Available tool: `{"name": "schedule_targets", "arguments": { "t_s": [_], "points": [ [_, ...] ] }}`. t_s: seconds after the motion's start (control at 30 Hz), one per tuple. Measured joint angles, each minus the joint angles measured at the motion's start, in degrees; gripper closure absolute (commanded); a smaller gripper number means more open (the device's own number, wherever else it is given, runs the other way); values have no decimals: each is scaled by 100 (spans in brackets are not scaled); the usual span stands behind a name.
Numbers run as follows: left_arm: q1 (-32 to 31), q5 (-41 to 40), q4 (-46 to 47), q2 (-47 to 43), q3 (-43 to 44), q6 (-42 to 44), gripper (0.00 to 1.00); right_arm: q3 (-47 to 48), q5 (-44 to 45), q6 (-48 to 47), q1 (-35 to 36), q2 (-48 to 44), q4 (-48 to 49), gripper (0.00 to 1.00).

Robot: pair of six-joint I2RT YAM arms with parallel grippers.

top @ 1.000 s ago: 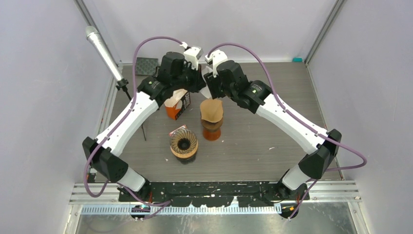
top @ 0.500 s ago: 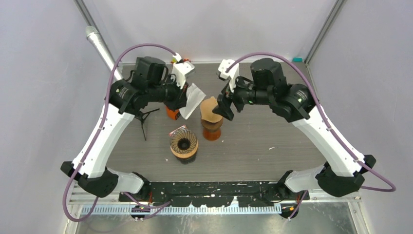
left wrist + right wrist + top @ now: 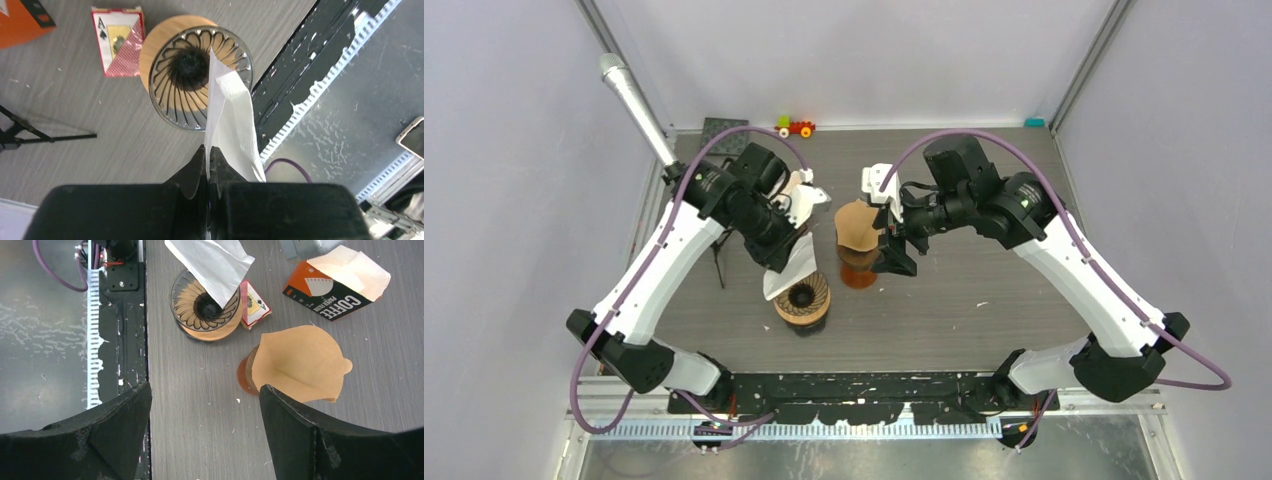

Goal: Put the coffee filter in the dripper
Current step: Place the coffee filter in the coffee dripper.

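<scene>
My left gripper (image 3: 786, 262) is shut on a white paper coffee filter (image 3: 790, 268), pinching its edge. The filter hangs with its tip over the rim of the wire dripper (image 3: 803, 297) on a round wooden base. In the left wrist view the filter (image 3: 231, 112) reaches from the gripper (image 3: 208, 150) to the dripper's dark centre (image 3: 192, 67). My right gripper (image 3: 894, 252) is open and empty, just right of a brown filter (image 3: 857, 224) that sits in an amber dripper (image 3: 859, 272). The right wrist view shows the white filter (image 3: 210, 265) over the wire dripper (image 3: 202, 310).
An orange coffee-filter box (image 3: 330, 290) and a playing card (image 3: 254, 304) lie behind the wire dripper. A small black tripod (image 3: 717, 255) stands to the left. A microphone (image 3: 634, 100), a black pad (image 3: 724, 132) and a toy (image 3: 794, 126) are at the back.
My left gripper has carried the white filter from beside the box down and forward to the wire dripper. My right gripper has risen a little beside the brown filter.
</scene>
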Motion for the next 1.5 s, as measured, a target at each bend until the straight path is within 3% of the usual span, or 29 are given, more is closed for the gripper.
{"name": "schedule_targets", "arguments": {
  "t_s": [0.37, 0.8, 1.13, 1.5],
  "points": [
    [-201, -553, -195, 339, -249, 15, 100, -22, 20, -153, 105, 162, -55, 17],
    [-271, -638, -216, 874, -531, 15, 94, 101, 686, -518, 1445, 911, -107, 18],
    [-275, -483, -216, 1259, -531, 20, 94, 278, 2033, -925, 2627, 1075, -107, 28],
    [-275, -393, -219, 1279, -529, 66, 95, 706, 3469, -1443, 3447, 2085, -208, 32]
  ]
}}
